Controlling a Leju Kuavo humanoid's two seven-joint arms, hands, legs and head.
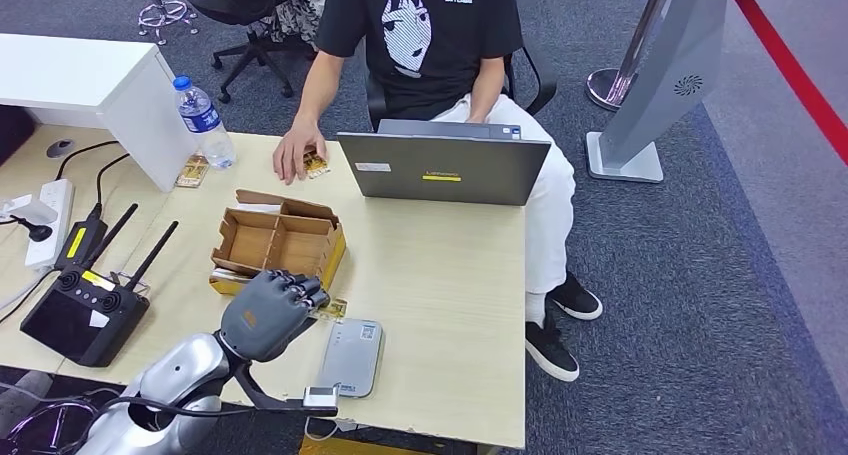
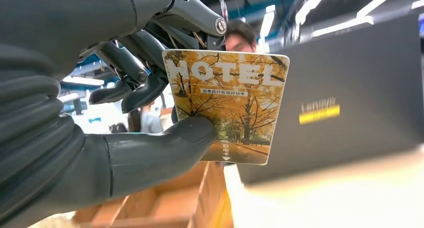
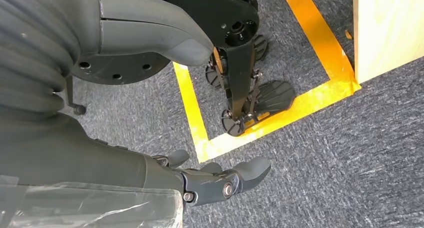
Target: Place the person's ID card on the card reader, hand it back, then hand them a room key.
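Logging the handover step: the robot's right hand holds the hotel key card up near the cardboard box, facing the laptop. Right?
Not quite: the left hand holds the hotel key card, as the left wrist view shows. It is near the cardboard box, facing the laptop.

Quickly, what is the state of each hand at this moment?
Left hand: holding the hotel key card, pinched between thumb and fingers.
Right hand: hanging above the floor, holding nothing, fingers apart; open.
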